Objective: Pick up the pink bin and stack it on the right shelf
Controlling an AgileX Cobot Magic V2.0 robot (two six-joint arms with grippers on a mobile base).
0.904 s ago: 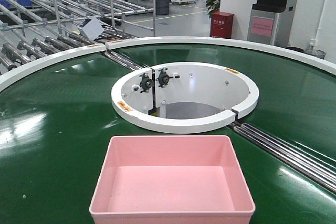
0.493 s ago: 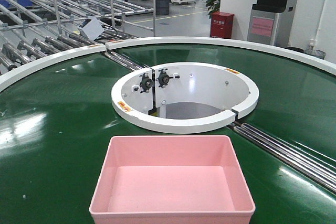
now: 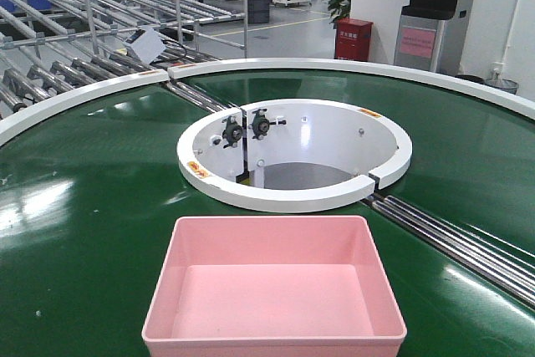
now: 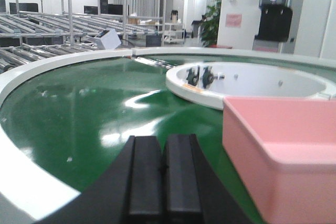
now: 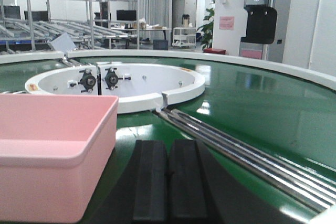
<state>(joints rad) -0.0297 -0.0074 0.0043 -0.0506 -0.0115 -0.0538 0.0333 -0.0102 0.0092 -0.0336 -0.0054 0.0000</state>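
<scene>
Left wrist-mounted view: your left fingers (image 4: 147, 177) sit clenched, empty, beside the pink bin (image 4: 283, 150); right fingers (image 5: 186, 182) likewise clenched; open both, then clamp opposite walls evenly.

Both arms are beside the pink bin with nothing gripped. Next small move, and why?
Probably open both tools. The left tool and right tool are fully shut, one on each side of the pink bin on the green belt, and neither touches it. Neither can take the bin's rim until it opens.
</scene>
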